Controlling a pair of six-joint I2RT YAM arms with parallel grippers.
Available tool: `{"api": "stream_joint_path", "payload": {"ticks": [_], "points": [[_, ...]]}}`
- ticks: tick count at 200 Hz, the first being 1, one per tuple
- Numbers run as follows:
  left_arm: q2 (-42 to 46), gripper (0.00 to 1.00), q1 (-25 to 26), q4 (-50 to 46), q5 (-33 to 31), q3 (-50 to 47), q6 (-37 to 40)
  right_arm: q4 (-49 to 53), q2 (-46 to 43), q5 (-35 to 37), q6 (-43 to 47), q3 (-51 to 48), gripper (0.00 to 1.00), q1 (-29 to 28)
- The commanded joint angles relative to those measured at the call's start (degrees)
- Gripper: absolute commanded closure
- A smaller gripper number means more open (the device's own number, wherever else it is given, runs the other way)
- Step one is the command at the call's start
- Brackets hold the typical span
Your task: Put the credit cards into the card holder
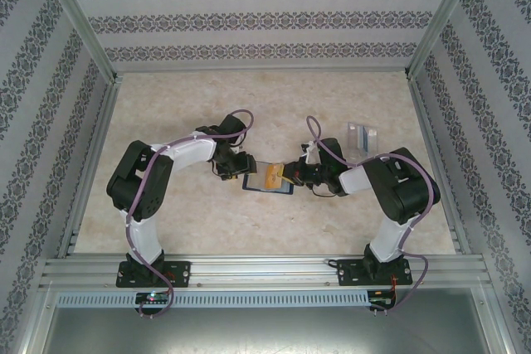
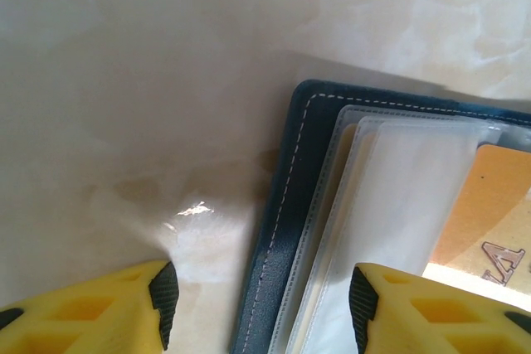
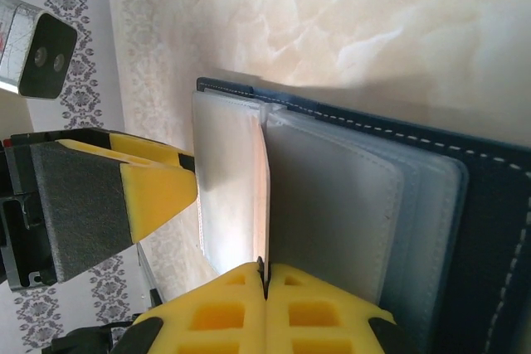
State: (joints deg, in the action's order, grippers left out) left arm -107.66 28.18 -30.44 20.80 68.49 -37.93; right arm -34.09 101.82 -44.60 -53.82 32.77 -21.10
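Insertion looks to be the step in hand. From the top camera, the dark navy folding wallet [image 1: 250, 188] lies open mid-table between the arms. The orange-yellow plastic card [image 1: 271, 177] lies across it, and the right gripper [image 1: 290, 176] meets the card's right end. The left gripper [image 1: 238, 167] is at the wallet's left edge. Bare marbled tabletop [image 1: 207, 221] surrounds them, and the clear plastic box [image 1: 362, 136] sits well apart.

In the left wrist view, the left gripper [image 2: 261, 304] has its jaws apart, straddling the wallet's stitched edge [image 2: 286, 205]. The card [image 2: 489, 205] shows beside the clear plastic sleeves [image 2: 398, 196].

In the right wrist view, the right gripper [image 3: 265, 283] is pinched closed on a thin sheet seen edge-on [image 3: 261, 196], apparently the card, standing between sleeves. The next move probably calls for the left jaws to pin the wallet while the card slides deeper. The sleeve mouth is tight, so the card's corner could catch there.
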Motion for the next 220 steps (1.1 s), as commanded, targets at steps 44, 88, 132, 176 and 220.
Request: {"api": "stream_joint_path", "payload": {"ticks": [44,88,132,176,220], "points": [[-2.4,0.50,1.3,-0.9,1.4,0.3,-1.4,-2.2,1.7,0.0,0.0,0.7,1.00,0.0],[-2.3,0.52,1.5,-1.1,1.4,-0.1,-1.4,-7.0,3.9,1.2,-3.9,1.3,1.00,-2.6],[-2.1,0.55,1.5,-1.3,1.2,-0.5,-1.5,-7.9,4.8,1.3,-5.5,1.9,1.00,-3.0],[-2.2,0.60,1.5,-3.1,-0.9,-0.2,-1.5,-11.5,6.3,0.0,-8.8,3.0,1.00,-2.9],[-1.1,0.53,1.4,-3.9,-1.9,0.0,-1.0,-13.2,8.9,-1.5,-10.9,5.6,1.00,-3.5]]}}
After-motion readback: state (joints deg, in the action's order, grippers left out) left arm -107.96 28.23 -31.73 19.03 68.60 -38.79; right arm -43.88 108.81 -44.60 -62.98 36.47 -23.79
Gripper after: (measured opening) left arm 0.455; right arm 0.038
